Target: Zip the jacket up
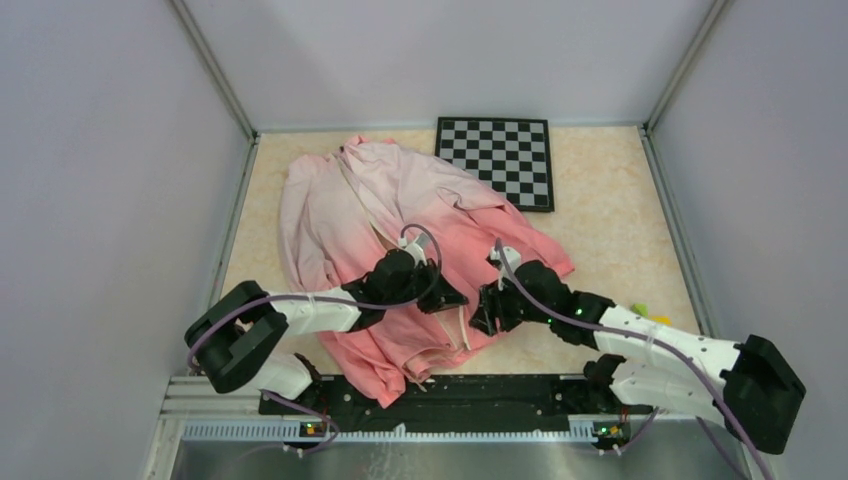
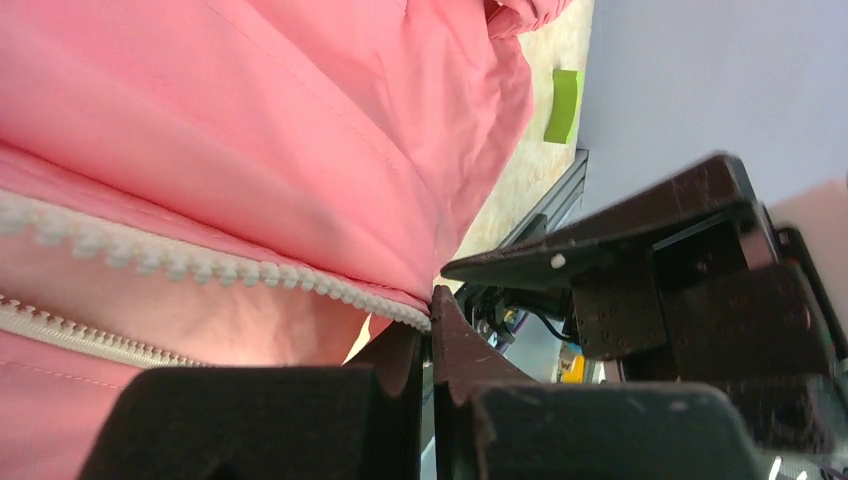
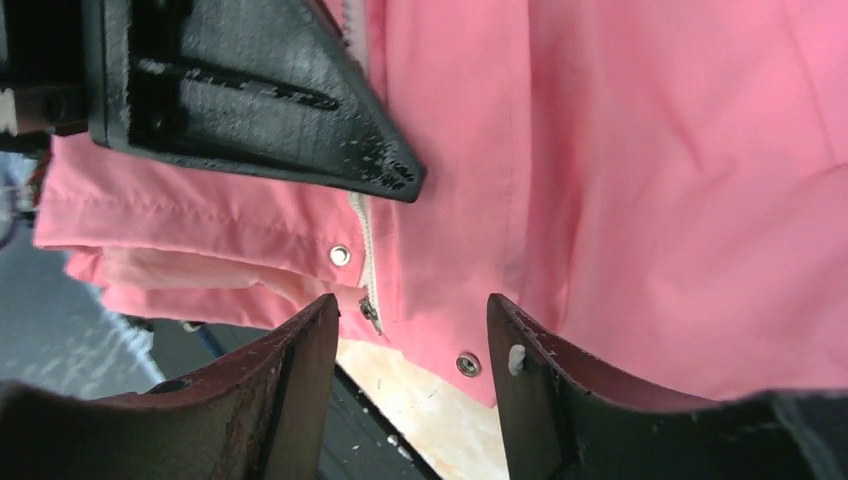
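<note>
Top view: jacket (image 1: pixel 400 215) lies collar far, hem near. Both arms reach forward and meet at the hem, left gripper (image 1: pixel 447 297) just beside right gripper (image 1: pixel 487 305).

Left wrist view: its jaws are pinched shut on the zipper (image 2: pixel 200 262) edge.

Right wrist view: jaws apart, empty, with the zipper's foot just ahead between them.

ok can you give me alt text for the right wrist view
The right gripper hangs open over the coral hem of the jacket, its jaws on either side of the bottom end of the white zipper. Two metal snaps sit near that end, and the tip of the left gripper shows black at upper left.
</note>
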